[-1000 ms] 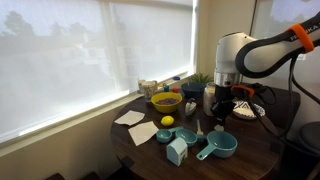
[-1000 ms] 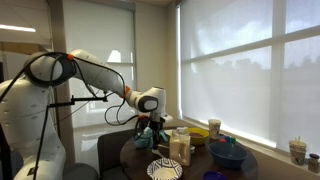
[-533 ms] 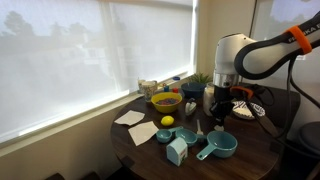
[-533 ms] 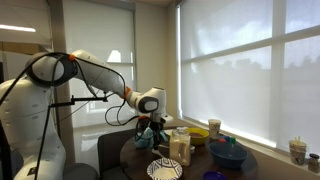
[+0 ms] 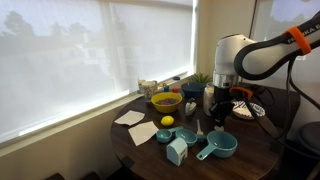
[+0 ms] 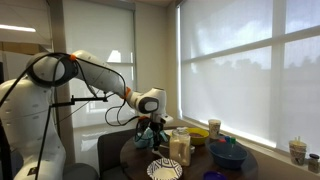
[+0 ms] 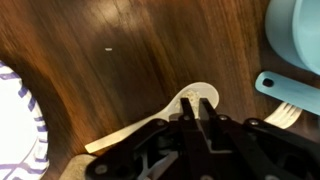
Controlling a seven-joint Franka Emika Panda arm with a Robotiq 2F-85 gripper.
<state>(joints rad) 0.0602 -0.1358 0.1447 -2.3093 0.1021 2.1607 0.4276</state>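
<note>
Hanging low over the table (image 7: 120, 50), the gripper (image 7: 200, 112) shows its fingers drawn close together, with only a narrow gap, right at the bowl end of a pale spoon (image 7: 135, 132). They do not pinch the spoon but merely stand over it. The spoon lies flat on the bare wood, its handle running away from the fingers toward a striped plate (image 7: 15, 130). A teal cup (image 7: 300, 40) sits on the other side, its handle (image 7: 285, 88) just beside the fingers, so the spoon rests between plate and cup. In both exterior views the gripper (image 5: 222, 112) (image 6: 150, 128) points straight down at the table. In an exterior view the teal cup (image 5: 220, 147) sits toward the near edge, with a yellow bowl (image 5: 166, 101) and a lemon (image 5: 167, 122) further in. Compared with a second ago, nothing visibly differs: the arm holds the same pose and the things lie where they lay.
</note>
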